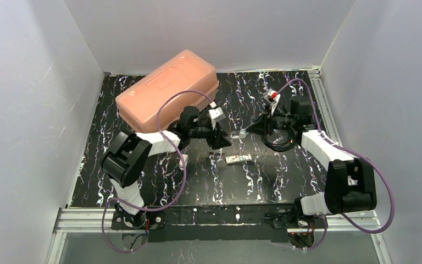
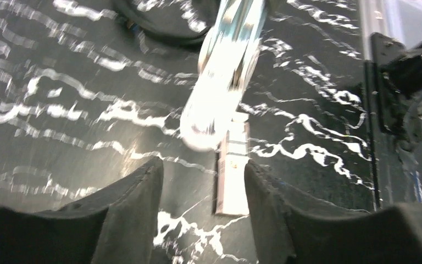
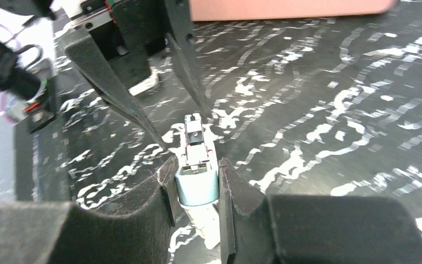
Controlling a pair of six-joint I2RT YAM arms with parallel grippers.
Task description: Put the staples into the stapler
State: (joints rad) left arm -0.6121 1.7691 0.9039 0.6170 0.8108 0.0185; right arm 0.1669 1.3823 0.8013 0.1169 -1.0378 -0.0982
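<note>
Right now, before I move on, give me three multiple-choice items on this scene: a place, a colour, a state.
1. Where is the large lidded box? A) far left of the table B) near right corner C) between the arm bases
2. What colour is it? A) teal B) salmon pink C) yellow
3. The right gripper has its fingers: A) wide open B) shut on the stapler C) out of view
1 A, it lies beyond the left arm. 2 B, plain from above. 3 B, the right wrist view shows them pressing it.
</note>
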